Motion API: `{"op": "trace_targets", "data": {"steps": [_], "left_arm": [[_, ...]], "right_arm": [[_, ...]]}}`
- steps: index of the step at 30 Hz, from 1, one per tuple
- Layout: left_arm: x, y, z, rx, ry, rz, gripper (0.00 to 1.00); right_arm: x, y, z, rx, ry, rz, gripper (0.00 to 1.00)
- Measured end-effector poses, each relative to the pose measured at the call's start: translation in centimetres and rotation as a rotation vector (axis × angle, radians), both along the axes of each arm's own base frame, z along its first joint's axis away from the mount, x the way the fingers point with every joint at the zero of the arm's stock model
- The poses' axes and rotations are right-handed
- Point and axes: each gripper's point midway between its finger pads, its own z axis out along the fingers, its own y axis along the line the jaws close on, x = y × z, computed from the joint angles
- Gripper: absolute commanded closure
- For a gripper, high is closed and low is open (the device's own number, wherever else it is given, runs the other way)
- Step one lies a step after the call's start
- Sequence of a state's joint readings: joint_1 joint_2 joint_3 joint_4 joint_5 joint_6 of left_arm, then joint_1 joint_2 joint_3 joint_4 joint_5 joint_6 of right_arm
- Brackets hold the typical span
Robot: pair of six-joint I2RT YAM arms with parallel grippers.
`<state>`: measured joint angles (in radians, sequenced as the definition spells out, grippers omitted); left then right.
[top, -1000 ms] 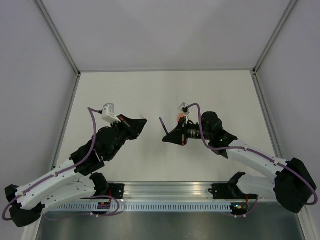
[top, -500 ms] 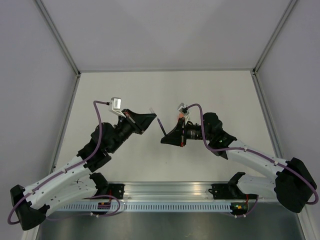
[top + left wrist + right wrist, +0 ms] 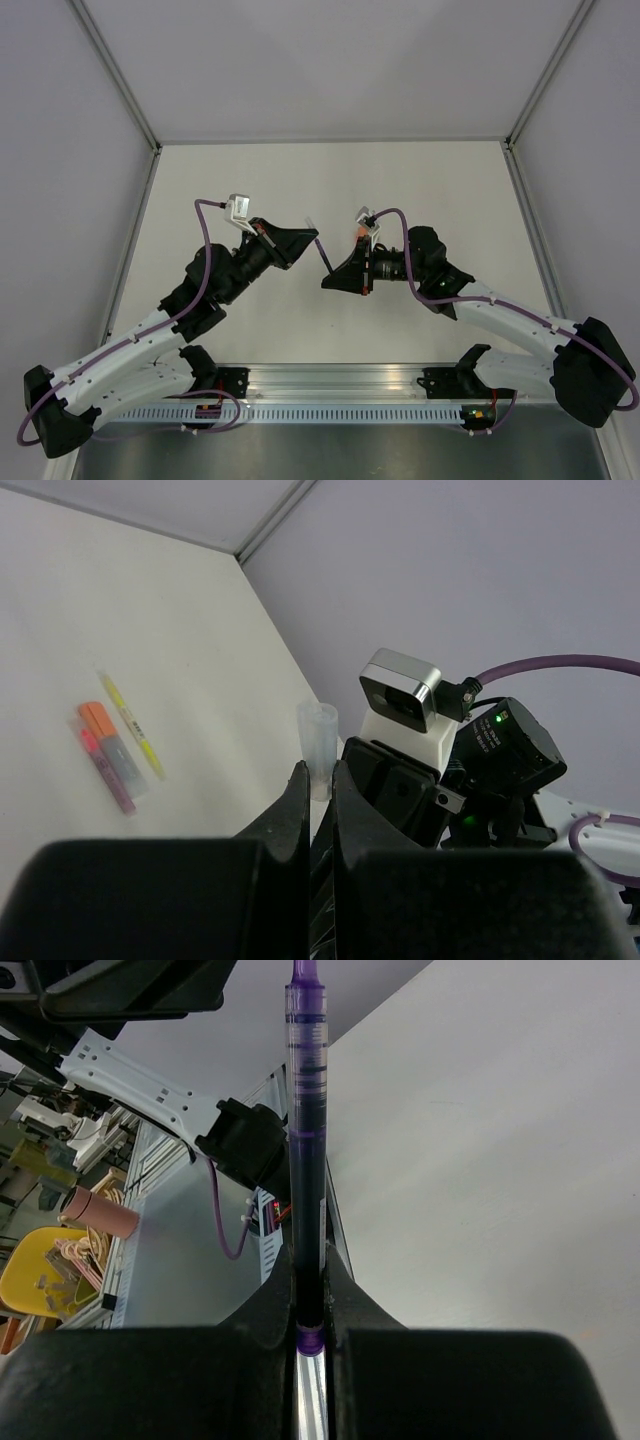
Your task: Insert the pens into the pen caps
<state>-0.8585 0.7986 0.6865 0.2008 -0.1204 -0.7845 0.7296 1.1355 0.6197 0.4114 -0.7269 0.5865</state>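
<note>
Both arms are raised over the middle of the surface [image 3: 250, 330] and face each other. The left gripper [image 3: 303, 232] has its jaws closed on a clear cap [image 3: 317, 742], held by its lower part with the closed end sticking up and out. The right gripper [image 3: 331, 277] has its jaws clamped on the purple pen [image 3: 306, 1110] near its back end, so most of the barrel stands free ahead of the jaws. From above, the pen's tip sits just beside the cap, and as far as I can tell it isn't in yet. To do this well, I'd say the pen's long axis has to line up with the cap's bore before any push, because that much free barrel will swing wide with a small wrist error. Then feed it straight along that line, slowly, with the cap hand steady. If the tip catches the rim the cap could twist in its pinch, so back off and re-aim instead of forcing it. The yellow pen [image 3: 131, 727] and the red-pink pen [image 3: 108, 758] lie side by side on the surface, well away from both grippers.
</note>
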Motion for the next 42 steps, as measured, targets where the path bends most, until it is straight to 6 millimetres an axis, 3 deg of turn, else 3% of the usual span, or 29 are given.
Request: {"op": "trace_targets", "data": {"steps": [19, 30, 42], "left_arm": [[0.7, 0.6, -0.4, 0.038, -0.001, 0.041, 0.98], [0.4, -0.2, -0.3, 0.030, -0.012, -0.005, 0.98], [0.1, -0.6, -2.0, 0.023, -0.023, -0.045, 0.98]], "right_arm": [[-0.3, -0.1, 0.3, 0.007, -0.006, 0.004, 1.00], [-0.3, -0.1, 0.3, 0.007, -0.006, 0.004, 1.00], [-0.6, -0.5, -0.7, -0.027, 0.022, -0.005, 1.00]]}}
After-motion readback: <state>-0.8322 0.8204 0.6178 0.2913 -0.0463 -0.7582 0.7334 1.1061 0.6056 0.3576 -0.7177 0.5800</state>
